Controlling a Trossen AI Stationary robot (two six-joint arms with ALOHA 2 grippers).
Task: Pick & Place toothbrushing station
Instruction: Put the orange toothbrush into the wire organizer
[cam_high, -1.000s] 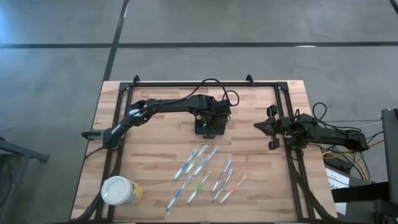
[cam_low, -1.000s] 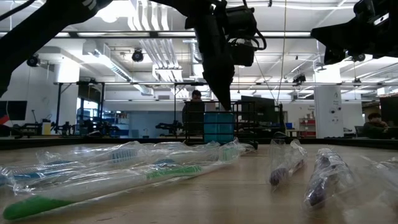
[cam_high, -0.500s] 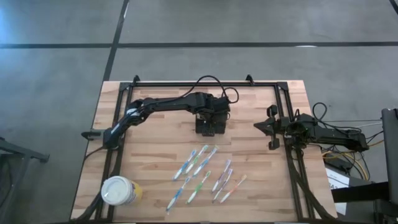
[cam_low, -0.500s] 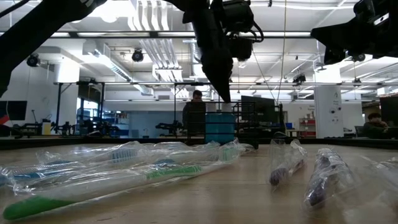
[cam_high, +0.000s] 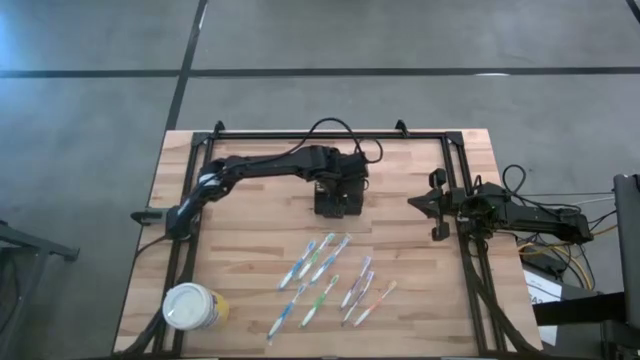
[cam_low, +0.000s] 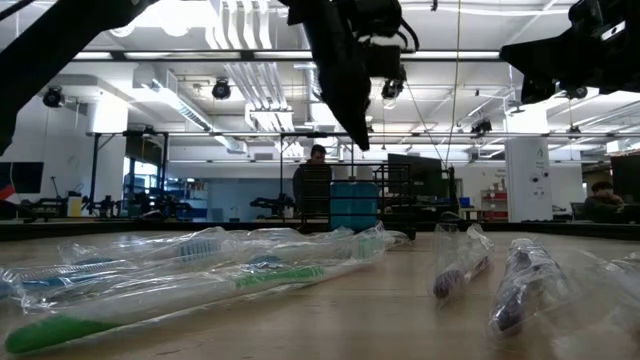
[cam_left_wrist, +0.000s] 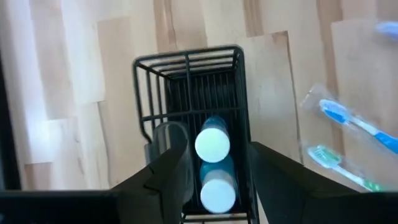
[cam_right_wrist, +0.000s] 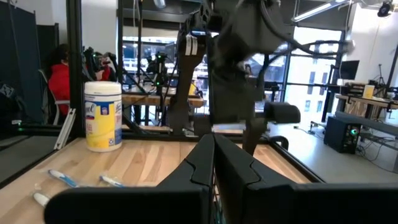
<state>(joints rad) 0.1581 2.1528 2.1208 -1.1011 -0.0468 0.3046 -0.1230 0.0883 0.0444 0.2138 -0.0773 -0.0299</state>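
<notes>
The toothbrushing station (cam_high: 336, 208), a small black wire caddy, stands on its base on the wooden table, mid-table toward the far side. In the left wrist view the caddy (cam_left_wrist: 186, 87) holds two blue items with white round tops (cam_left_wrist: 212, 144). My left gripper (cam_left_wrist: 216, 152) is open and hovers above the caddy, fingers pointing down; the low view shows its fingertip (cam_low: 358, 145) clear of the caddy (cam_low: 350, 205). My right gripper (cam_high: 414, 203) is shut and empty, waiting at the table's right side (cam_right_wrist: 213, 155).
Several plastic-wrapped toothbrushes (cam_high: 330, 280) lie on the table's near half, close to the low camera (cam_low: 200, 275). A round yellow tub with a white lid (cam_high: 192, 307) stands at the near left corner. A black frame (cam_high: 330, 135) runs along the table's far edge and sides.
My left gripper has risen straight above the caddy and drawn slightly toward the table's far edge. The caddy has stayed where it was on the table.
</notes>
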